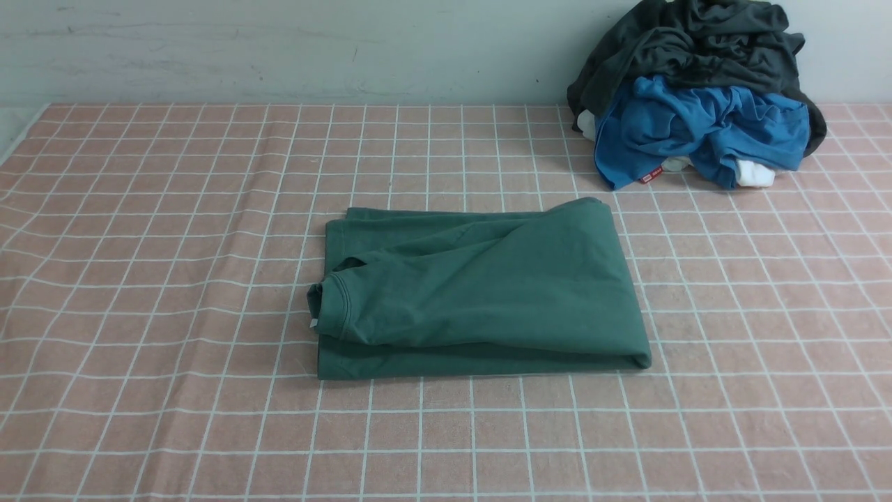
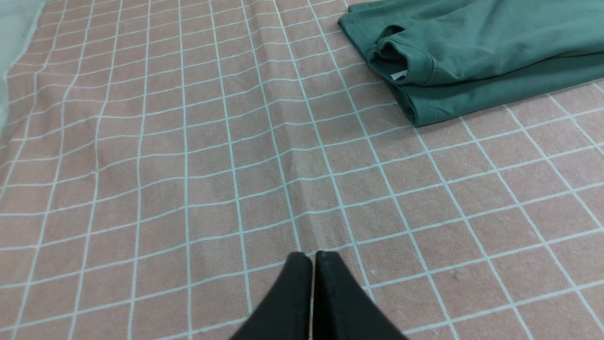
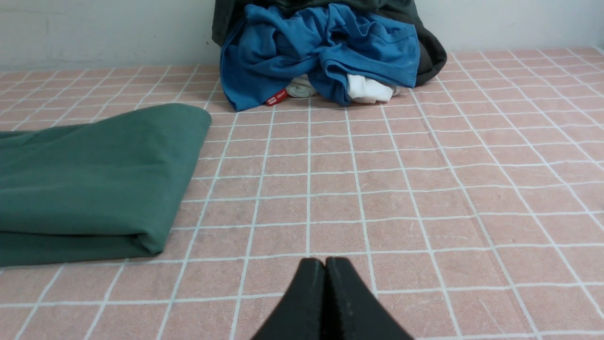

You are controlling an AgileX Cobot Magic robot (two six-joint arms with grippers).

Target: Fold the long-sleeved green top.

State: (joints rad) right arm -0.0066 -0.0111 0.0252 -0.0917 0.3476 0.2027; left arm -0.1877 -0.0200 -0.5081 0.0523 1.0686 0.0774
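Folded green long-sleeved top (image 1: 481,289) on checked cloth (image 1: 174,244), well apart from both closed, empty pincers: left pincer (image 2: 312,257), right pincer (image 3: 324,262)

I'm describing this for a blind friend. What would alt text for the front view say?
A dark green long-sleeved top lies folded into a compact rectangle at the middle of a table covered by a pink grid-patterned cloth. At the far right, against the pale wall, sits a crumpled pile with a charcoal-grey garment over a bright blue garment. No robot arms appear.
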